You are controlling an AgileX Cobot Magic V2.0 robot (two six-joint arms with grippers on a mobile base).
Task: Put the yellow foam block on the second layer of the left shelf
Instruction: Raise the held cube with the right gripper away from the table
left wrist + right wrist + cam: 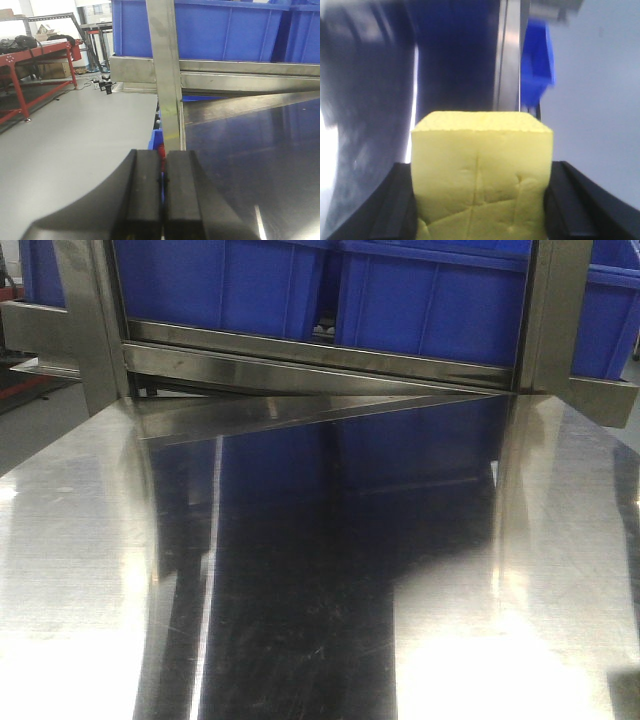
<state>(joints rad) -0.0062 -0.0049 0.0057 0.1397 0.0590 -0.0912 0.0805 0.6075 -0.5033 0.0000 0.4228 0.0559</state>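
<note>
The left claw (163, 161) is shut with nothing between its 2 fingers, and it faces a steel post (167, 75). The right claw (481, 185) squeezes the yellow foam block (482, 145) from both sides. During placing, the dented soft foam could slip loose or snag on a post. No writing is legible.

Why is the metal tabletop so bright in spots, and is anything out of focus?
Front view: white glare patches on the polished steel surface, which mirrors the blue plastic bins. Left wrist view: sharp, including the shut black left gripper. Right wrist view: the yellow foam block is clear, the background blurred.
</note>
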